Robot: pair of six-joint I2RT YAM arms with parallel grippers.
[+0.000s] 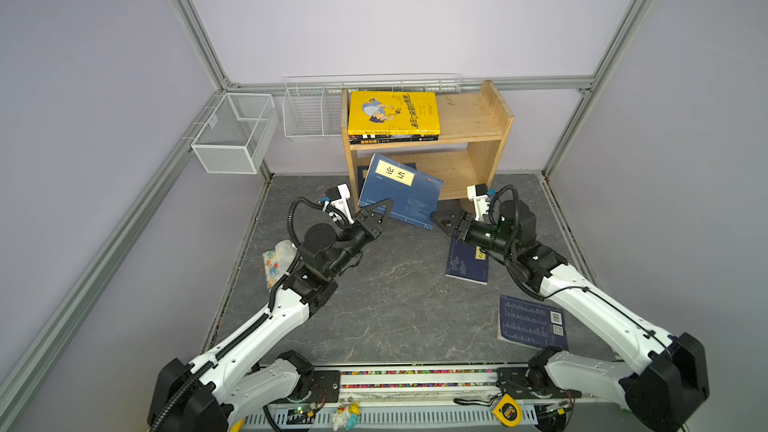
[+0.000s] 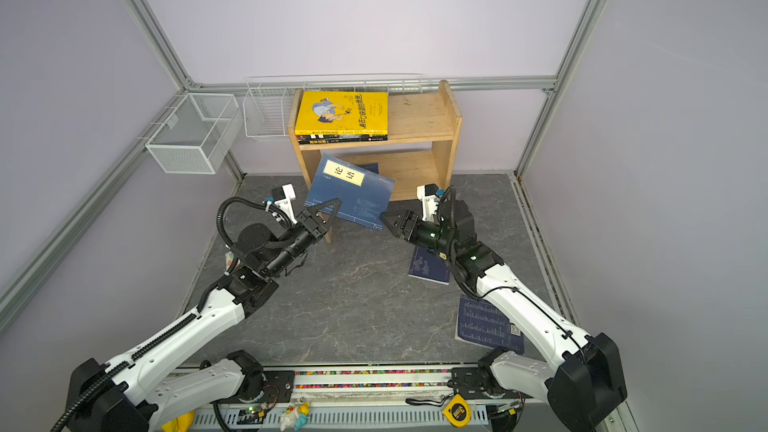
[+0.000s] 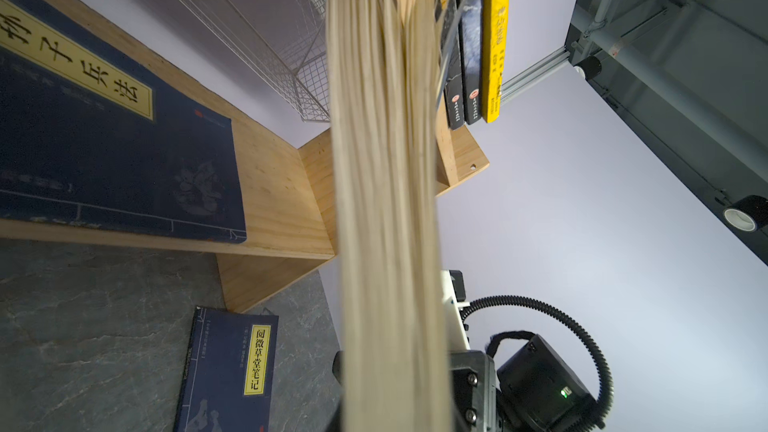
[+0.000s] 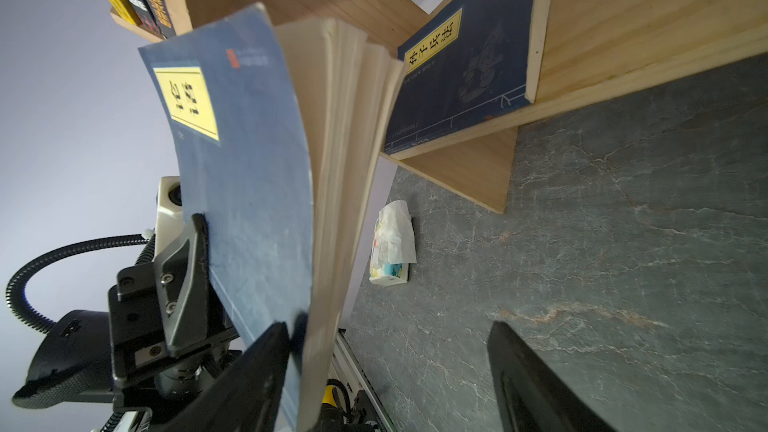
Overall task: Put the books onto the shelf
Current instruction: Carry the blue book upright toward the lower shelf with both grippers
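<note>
One navy book (image 1: 399, 193) hangs tilted before the lower tier of the shelf (image 1: 494, 118), left fingers (image 1: 380, 204) clamped on its edge, apparently to slide it in; right fingers (image 1: 442, 224) spread wide beside its corner, holding nothing

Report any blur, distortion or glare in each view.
Both top views: even, soft light, no glare; the wide lens bows the frame rails. Left wrist: the held navy book fills the middle, its page edges soft from closeness. Right wrist: that book's yellow label is smeared and hard to read, while the shelved navy book is sharp.
</note>
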